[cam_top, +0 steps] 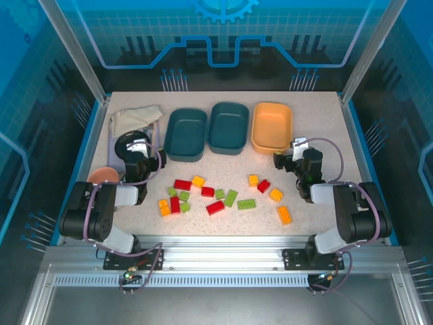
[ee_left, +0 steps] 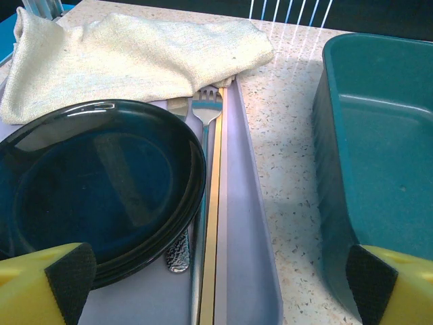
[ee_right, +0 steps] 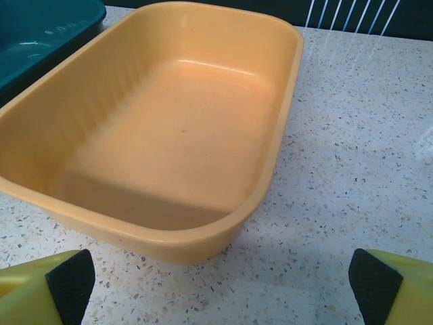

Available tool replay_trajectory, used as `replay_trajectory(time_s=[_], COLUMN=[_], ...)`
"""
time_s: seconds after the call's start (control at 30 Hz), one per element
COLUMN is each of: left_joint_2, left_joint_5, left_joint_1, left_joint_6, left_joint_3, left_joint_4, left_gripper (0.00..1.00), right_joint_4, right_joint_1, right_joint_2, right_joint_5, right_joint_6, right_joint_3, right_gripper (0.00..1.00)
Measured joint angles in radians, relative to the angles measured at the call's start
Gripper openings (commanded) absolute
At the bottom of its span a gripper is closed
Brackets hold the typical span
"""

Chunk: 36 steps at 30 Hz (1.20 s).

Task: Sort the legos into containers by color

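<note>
cream woven cloth (ee_left: 128, 54) lies bunched at the far left, its edge over a grey oblong tray (ee_left: 247, 271) that carries a glossy black round dish (ee_left: 95, 189) and a steel fork (ee_left: 206, 112). the left gripper (cam_top: 140, 152) hovers at the near side of that dish, its yellow, black-padded jaws released wide, grasping nothing. just right of it stand the left dark teal rounded-rectangular plastic tub (cam_top: 185, 134) and the middle dark teal tub (cam_top: 228, 127), side by side and both empty.

nearer the arms, spread across the speckled table (cam_top: 318, 227), lie the small plastic lego bricks (cam_top: 215, 208), red, orange-yellow and light green, none in a tub yet. they look very light, stiff and smooth-sided, so a pinch probably has to sit square across two flat side walls, low on the brick, or it may squirt out. the oblong ones seem best taken across the narrow width. the left cluster sits tight, some bricks touching, leaving little room for a fingertip; the loose ones on the right look easier.

farthest right stands the light orange plastic tub (ee_right: 183, 128), empty. the right gripper (ee_right: 216, 284) hangs just before its near wall, jaws released wide, grasping nothing.
</note>
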Motion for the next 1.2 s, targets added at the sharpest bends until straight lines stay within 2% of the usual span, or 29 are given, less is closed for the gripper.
replay_trajectory(time_s=[0.67,0.8,1.03,1.2], left_joint_2=[0.000,-0.045,-0.314,-0.422], left_joint_5=[0.000,-0.007,-0.129,-0.221], left_joint_1=[0.000,-0.008,-0.146,-0.275], left_joint_6=[0.000,0.013,0.022,0.019], left_joint_3=[0.000,0.030,0.126,0.264], left_joint_4=[0.000,-0.118,-0.328,-0.447], left_gripper=[0.99,0.99,0.99,0.99], right_joint_4=[0.000,-0.080,-0.340,-0.581], right_joint_1=[0.000,0.006,0.037,0.148], right_joint_2=[0.000,-0.029,-0.319,-0.467], right_joint_5=[0.000,0.049,0.180,0.264], right_joint_6=[0.000,0.003,0.027,0.055], right_joint_3=[0.000,0.019,0.184,0.451], right_gripper=[1.00,1.00,1.00,1.00])
